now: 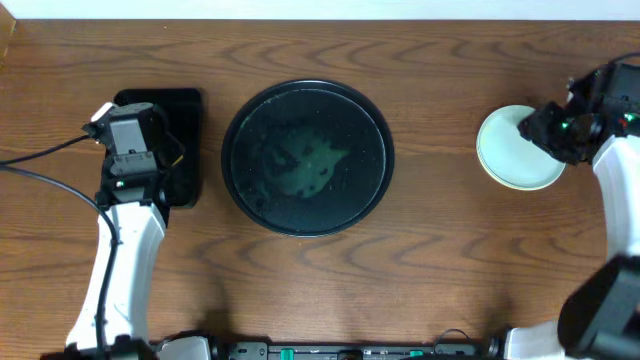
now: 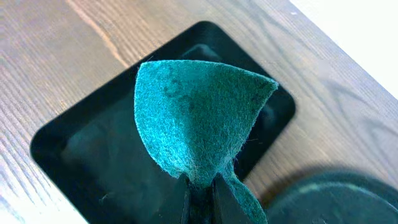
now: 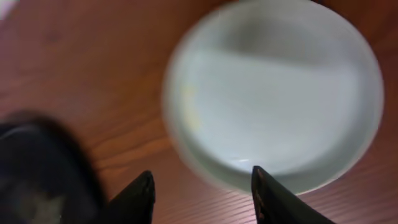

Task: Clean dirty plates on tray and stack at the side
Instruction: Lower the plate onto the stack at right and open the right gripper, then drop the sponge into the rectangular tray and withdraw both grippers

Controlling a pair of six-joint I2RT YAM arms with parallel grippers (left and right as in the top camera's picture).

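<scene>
Wood table (image 1: 430,260) below. I note left gripper (image 2: 200,193) clamped on green pad (image 2: 193,118). Right gripper (image 3: 202,193) fingers apart, pale plate (image 3: 273,93) just beyond them.

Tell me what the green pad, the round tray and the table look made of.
The green pad: fuzzy, matte fibre, likely a felt-like scouring cloth; loose fibres fringe its edge. The round tray: smooth glossy black, probably plastic; it shows blurry reflections. The table: wood or wood-look laminate, with grain lines and a low sheen.

One each: round tray (image 1: 250,130), rectangular tray (image 1: 186,112), pad (image 2: 193,118), plate stack (image 1: 503,152)
</scene>
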